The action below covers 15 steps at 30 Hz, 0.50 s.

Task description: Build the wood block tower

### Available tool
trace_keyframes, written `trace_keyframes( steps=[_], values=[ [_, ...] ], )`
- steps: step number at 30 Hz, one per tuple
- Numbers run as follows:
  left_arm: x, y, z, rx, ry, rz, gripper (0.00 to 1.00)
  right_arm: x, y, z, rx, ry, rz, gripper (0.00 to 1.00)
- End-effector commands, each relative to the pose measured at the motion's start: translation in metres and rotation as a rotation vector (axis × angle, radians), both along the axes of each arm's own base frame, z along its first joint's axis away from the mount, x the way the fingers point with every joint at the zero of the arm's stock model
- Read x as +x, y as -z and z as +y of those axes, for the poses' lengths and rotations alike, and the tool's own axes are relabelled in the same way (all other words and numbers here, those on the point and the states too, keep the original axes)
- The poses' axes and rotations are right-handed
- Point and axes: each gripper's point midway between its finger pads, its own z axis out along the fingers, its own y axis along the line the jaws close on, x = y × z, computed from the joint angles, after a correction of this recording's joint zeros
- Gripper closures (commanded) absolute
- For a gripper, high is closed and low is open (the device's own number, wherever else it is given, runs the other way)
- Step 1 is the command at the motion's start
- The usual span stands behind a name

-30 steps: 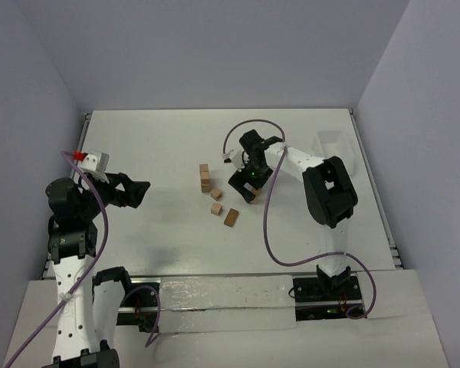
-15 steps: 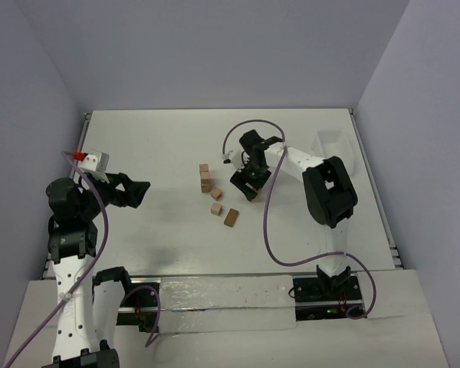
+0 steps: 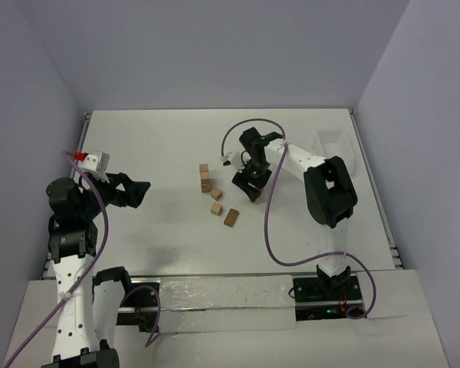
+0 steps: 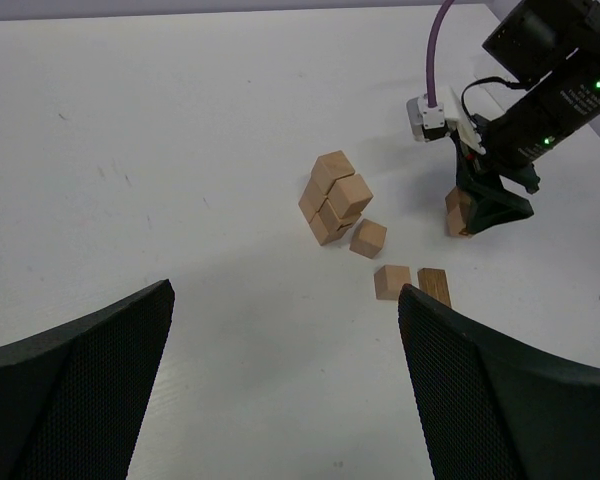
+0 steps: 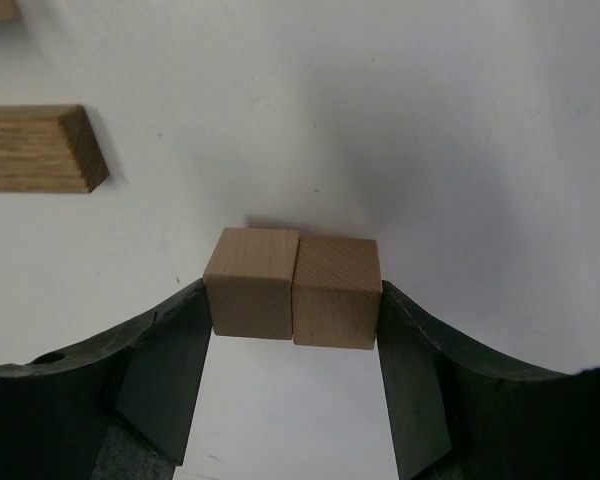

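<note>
Now the right claw (image 5: 292, 300) has drawn in from the wide spread it had a second ago. Its dark fingers (image 5: 170, 350) press the outer faces of a pair of small light-brown wooden cubes (image 5: 295, 290), which lie side by side and touching on the white table top (image 5: 430, 120). So it is clenched on both cubes at once, near the centre of the overhead view. The cubes look to be resting on the table, not lifted.

Left of it, apart, sits the started tower (image 3: 205, 178). It is a short cluster of the same cubes, and its height cannot be told from above. Two loose cubes (image 3: 215, 208) and a longer, darker block lie just below it in the frame. The left claw (image 3: 140, 192) hangs spread wide and empty at the left side, as it was.

By my reading the pick is under way, and a double load suits a two-block-wide column well. One cube may slip.
</note>
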Motion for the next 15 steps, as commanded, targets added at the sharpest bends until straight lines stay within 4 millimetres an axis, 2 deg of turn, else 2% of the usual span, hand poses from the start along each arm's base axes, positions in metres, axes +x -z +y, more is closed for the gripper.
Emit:
trace_keyframes(
  steps=[1,2,4,7,12,15],
  values=[
    [-0.003,-0.012,-0.008,0.01,0.064,-0.052,0.01,0.005,-0.06,0.003,0.016,-0.192,-0.054,0.89],
    [-0.004,-0.011,-0.009,0.01,0.077,-0.046,0.01,0.007,-0.071,0.003,0.015,-0.215,-0.056,0.93],
    [-0.007,-0.01,-0.014,0.0,0.11,-0.036,0.01,0.011,-0.079,0.004,0.005,-0.275,-0.046,0.99],
    [-0.009,-0.01,-0.018,-0.008,0.139,-0.026,0.01,0.018,-0.104,0.013,0.005,-0.386,-0.068,1.0],
    [-0.008,-0.015,-0.018,-0.013,0.139,-0.026,0.01,0.038,-0.117,0.036,-0.021,-0.531,-0.181,1.0],
    [-0.007,-0.016,-0.019,-0.029,0.144,-0.017,0.01,0.043,-0.121,0.053,-0.007,-0.588,-0.229,1.0]
  ],
)
